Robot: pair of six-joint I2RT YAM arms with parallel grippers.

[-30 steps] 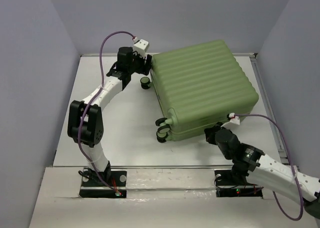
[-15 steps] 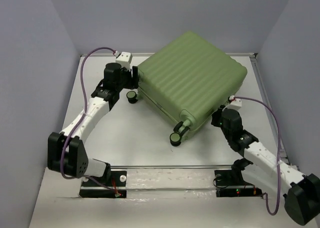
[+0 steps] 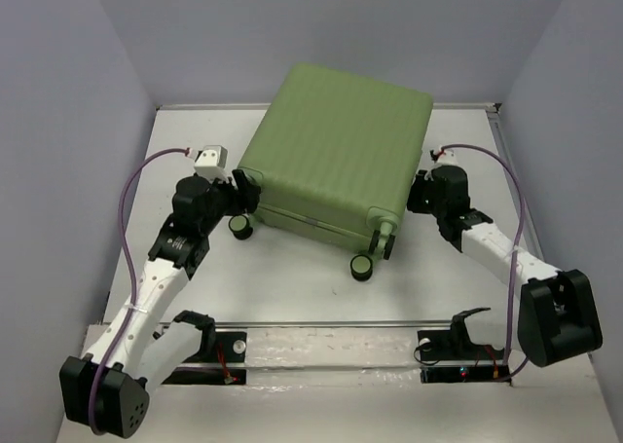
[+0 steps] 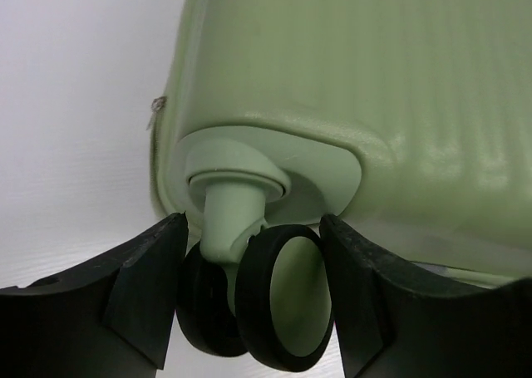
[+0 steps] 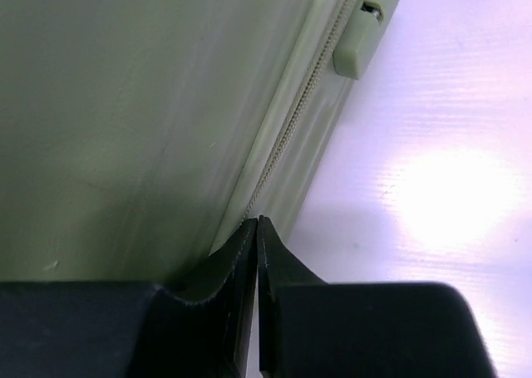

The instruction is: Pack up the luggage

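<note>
Top external view is showing the luggage (image 3: 336, 151) lying closed between both grippers (bulky, rigid, slick-shelled, probably heavy). The left gripper (image 4: 249, 299) is straddling a caster wheel (image 4: 283, 307), jaws wide, gripping it; the right gripper (image 5: 256, 253) is pressing closed against the zipper seam (image 5: 283, 137).

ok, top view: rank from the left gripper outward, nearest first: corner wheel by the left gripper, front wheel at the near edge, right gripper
1. Corner wheel: right at the left gripper, on the luggage's left corner; the left wrist view shows it between the fingers.
2. Front wheel: further right, at the near corner of the case.
3. Right gripper: farthest, shut, against the luggage's right side.
</note>
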